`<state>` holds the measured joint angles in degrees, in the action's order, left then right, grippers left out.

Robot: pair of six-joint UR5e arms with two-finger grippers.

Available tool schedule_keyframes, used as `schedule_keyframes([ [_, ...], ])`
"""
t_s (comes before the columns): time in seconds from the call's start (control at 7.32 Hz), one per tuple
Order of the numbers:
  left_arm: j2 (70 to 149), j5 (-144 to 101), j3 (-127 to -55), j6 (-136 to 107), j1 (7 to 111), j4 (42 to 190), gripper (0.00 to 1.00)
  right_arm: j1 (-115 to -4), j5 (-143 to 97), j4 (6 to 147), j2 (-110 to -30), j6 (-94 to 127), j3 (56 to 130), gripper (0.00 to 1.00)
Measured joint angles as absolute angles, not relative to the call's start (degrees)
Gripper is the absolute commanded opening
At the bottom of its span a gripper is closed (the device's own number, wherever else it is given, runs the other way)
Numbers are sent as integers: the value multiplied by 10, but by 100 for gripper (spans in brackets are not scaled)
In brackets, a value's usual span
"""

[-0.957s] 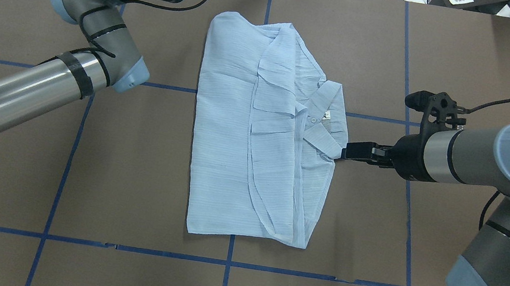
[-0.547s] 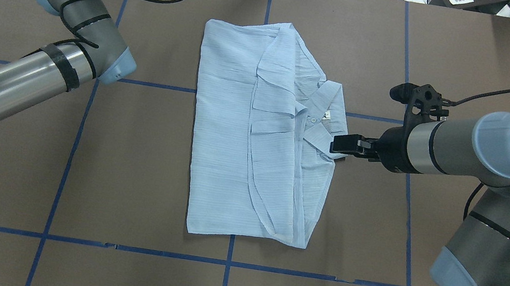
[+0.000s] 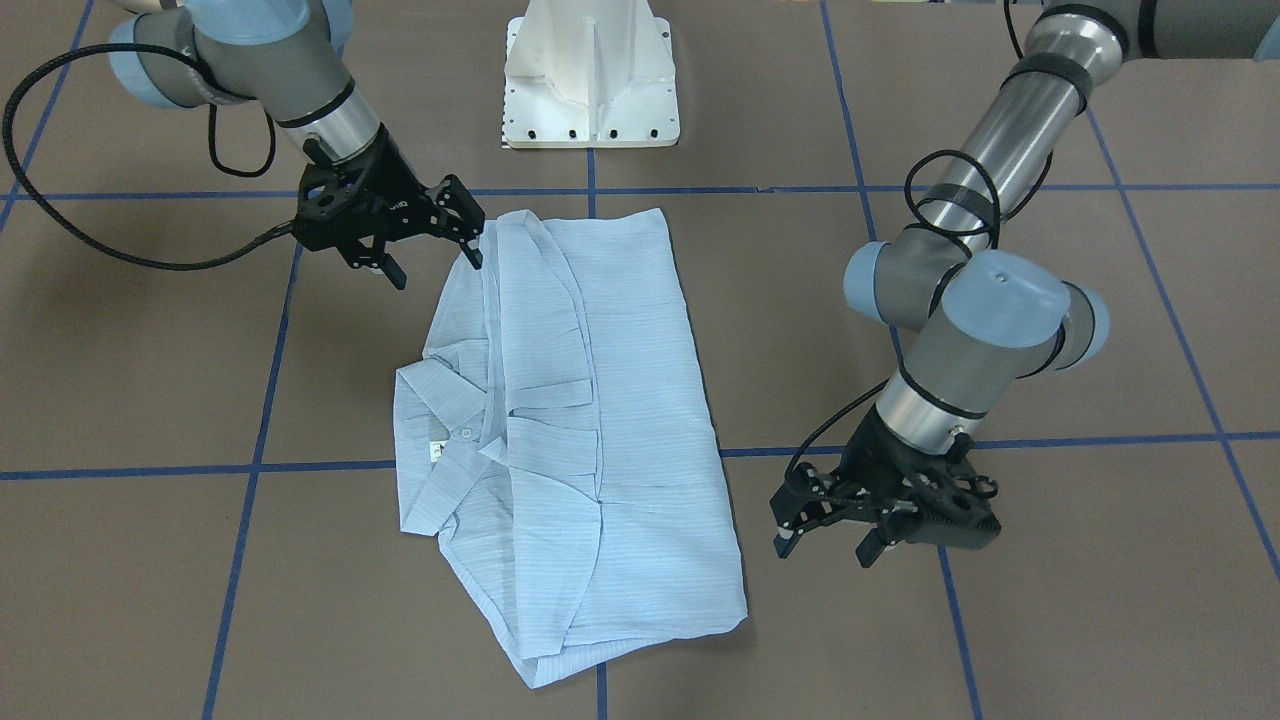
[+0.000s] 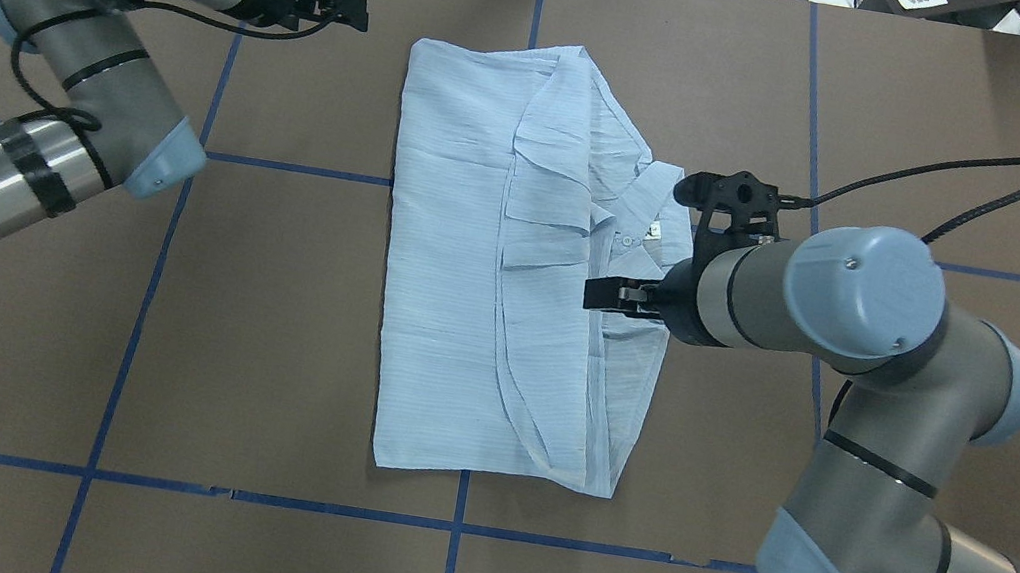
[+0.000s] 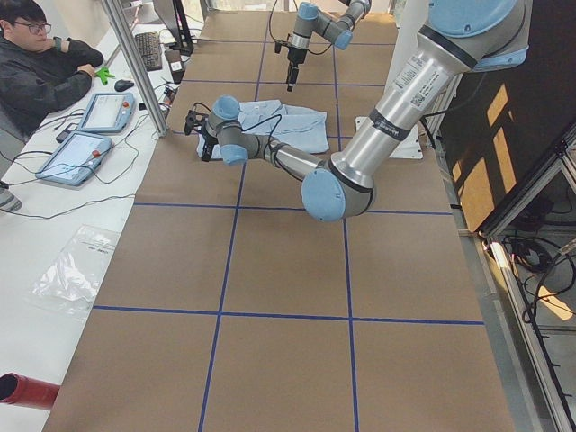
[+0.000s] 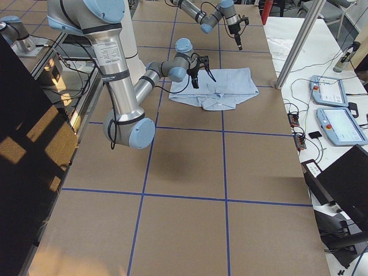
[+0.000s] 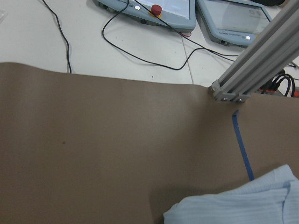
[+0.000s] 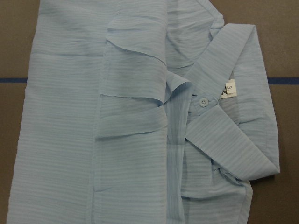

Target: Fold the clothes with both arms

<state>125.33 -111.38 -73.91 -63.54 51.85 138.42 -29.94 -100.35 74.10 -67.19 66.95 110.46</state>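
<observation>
Right tool (image 3: pixel 439 275), spread, hangs over the shirt (image 4: pixel 452 268) near its collar (image 4: pixel 658 190); left tool (image 3: pixel 825 550) is spread, aside. A low pass could rumple the folds.

Light blue shirt (image 4: pixel 447 267), folded flat

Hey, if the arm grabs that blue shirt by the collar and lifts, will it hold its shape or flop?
Probably flops: the shirt lies flat in thin, rippled layers, so its folds would likely fall open. It looks light for its size, since the fabric is so thin. The collar seems slightly stiffer, keeping crisp edges, so it may give a firmer hold.
</observation>
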Motion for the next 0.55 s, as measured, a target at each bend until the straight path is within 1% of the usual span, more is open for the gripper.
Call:
schedule_keyframes([
  [0.14, 1213, -1120, -794, -634, 519, 1372, 100, -280, -975, 764, -650, 636, 1087, 99],
  [0.27, 1191, -1124, -827, -633, 519, 1368, 100, -264, -949, 774, -637, 599, 1069, 99],
  [0.55, 1176, -1128, -848, -634, 519, 1366, 100, -234, -915, 779, -609, 541, 1025, 98],
])
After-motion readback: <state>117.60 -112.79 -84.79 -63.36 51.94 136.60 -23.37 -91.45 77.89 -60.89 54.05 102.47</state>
